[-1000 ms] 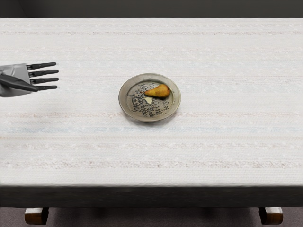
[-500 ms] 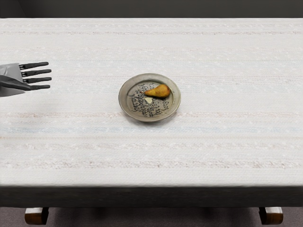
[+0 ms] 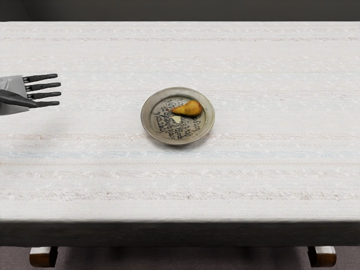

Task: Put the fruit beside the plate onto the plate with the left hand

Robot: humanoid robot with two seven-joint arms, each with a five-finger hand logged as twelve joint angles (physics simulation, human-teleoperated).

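I am holding my left hand out at the far left side of the table, and my arm is coming in from the left edge. My fingers are sticking out straight and a little apart. They are pointing to the right and are holding nothing. My thumb is lying lower down along the front of the hand, pointing the same way. The hand is sitting well apart from the plate, with bare white table showing between them. The plate is sitting near the middle of the table. It is round and grey, and dark squiggly marks are running over its inside. The fruit is lying on the plate, in the top right part, inside the rim. It is orange-brown and shaped like a pear, and it is lying on its side with the fat end to the right. A small pale spot is showing on the plate just below the fruit. It may be a bit of shine or a crumb, but it is too small for me to tell. Faint stripes are running from side to side across the white table, and two brown wooden feet are peeking out under its front edge.
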